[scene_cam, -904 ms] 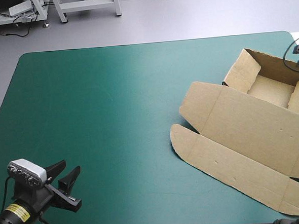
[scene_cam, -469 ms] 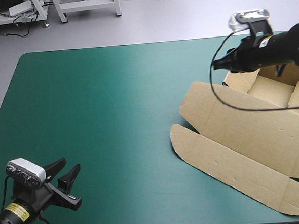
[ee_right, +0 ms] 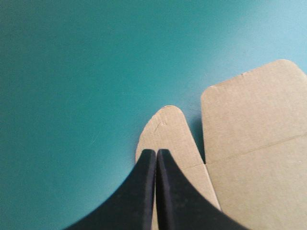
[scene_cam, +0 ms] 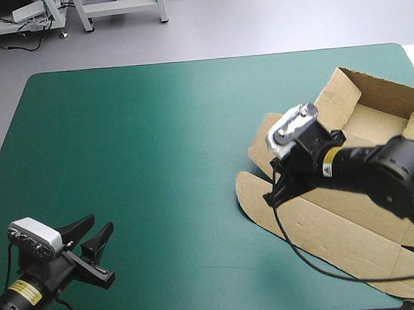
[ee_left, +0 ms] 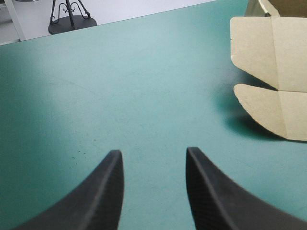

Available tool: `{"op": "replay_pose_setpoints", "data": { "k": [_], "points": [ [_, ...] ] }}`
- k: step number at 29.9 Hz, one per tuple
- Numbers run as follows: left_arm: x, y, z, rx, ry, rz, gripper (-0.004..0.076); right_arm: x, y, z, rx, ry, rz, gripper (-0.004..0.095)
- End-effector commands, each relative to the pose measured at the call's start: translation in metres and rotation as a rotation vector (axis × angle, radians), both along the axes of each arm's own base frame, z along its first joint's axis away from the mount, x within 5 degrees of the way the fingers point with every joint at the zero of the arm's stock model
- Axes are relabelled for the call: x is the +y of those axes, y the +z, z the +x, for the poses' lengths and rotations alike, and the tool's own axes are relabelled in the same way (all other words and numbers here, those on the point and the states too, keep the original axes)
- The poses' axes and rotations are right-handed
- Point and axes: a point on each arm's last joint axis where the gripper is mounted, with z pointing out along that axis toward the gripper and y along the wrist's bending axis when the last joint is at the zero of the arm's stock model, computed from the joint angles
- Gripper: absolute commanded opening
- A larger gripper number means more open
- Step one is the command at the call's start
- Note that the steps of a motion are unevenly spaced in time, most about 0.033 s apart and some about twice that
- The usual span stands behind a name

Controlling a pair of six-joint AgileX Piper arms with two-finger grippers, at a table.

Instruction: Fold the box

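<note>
A: High view. The box (scene_cam: pixel 352 223) lies at the right side of the table (scene_cam: pixel 157 144). Its tray end is toward the far edge with the walls up. The lid lies flat toward the near edge, with a rounded flap (scene_cam: pixel 246 189) at its left end.

B: What's changed?

A: The right gripper (scene_cam: pixel 271 199). Just before, it was over the tray's far wall. Now it's down across the lid, at that rounded flap. Jaws clenched, nothing between them. In the right wrist view the tips sit over the flap, but whether they touch it, can't tell.

B: Meaning?

A: My guess is the tray's finished and the lid's flaps are next.

B: And the other arm?

A: The left gripper (scene_cam: pixel 92 236) is at the near left corner, jaws apart and empty, well apart from the box. It hasn't moved.
</note>
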Motion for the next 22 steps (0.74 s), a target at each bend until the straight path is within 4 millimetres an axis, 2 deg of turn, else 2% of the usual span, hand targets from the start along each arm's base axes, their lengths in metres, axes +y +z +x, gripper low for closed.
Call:
{"op": "replay_pose_setpoints", "data": {
  "k": [1,8,14,17,22],
  "points": [
    [-0.003,0.01,0.002,-0.07,-0.019,-0.07,0.0211,-0.009,-0.013,-0.017,-0.144,0.016,0.105,-0.0004],
    [-0.01,-0.005,0.002,-0.041,-0.09,-0.062,-0.0006,-0.036,-0.089,-0.048,-0.177,0.014,0.115,-0.0004],
    [-0.011,-0.01,0.002,-0.035,-0.097,-0.056,-0.0006,-0.049,-0.139,-0.064,-0.162,0.003,0.151,-0.0004],
    [-0.012,-0.014,0.003,-0.048,-0.101,-0.051,-0.0006,-0.052,-0.145,-0.067,-0.174,0.002,0.161,-0.0005],
    [-0.01,-0.021,0.001,-0.08,-0.092,-0.073,-0.0006,-0.051,-0.136,-0.066,-0.225,0.007,0.187,-0.0006]
  ]
}}
